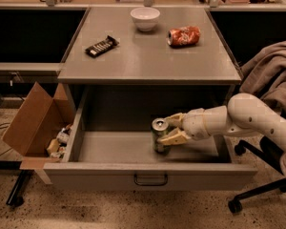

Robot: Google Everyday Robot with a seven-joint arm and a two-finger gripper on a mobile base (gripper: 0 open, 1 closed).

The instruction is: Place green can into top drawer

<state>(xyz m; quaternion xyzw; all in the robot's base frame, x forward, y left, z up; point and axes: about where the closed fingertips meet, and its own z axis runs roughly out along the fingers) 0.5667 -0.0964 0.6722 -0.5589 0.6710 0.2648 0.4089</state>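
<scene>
Gripper: your gripper sits inside the drawer, opening around the can; cream plastic, smooth, low sheen.
Green can: between the jaws; metal, bright silver top, printed sides with a slight gloss.
Top drawer: under and around the jaws; grey painted metal, matt, with a smooth front.
Handle: in front of the jaws; dark metal.
Arm shell: behind the jaws; you'll read it as smooth off-white plastic.
Table top: above the jaws; grey, matt, even.
Bowl: well beyond the jaws; white and glossy.
Crushed can: beside the bowl; creased shiny metal.
Box: well off to one side of the jaws; brown cardboard, dull.
Cloth: behind the arm; soft, matt folds.
</scene>
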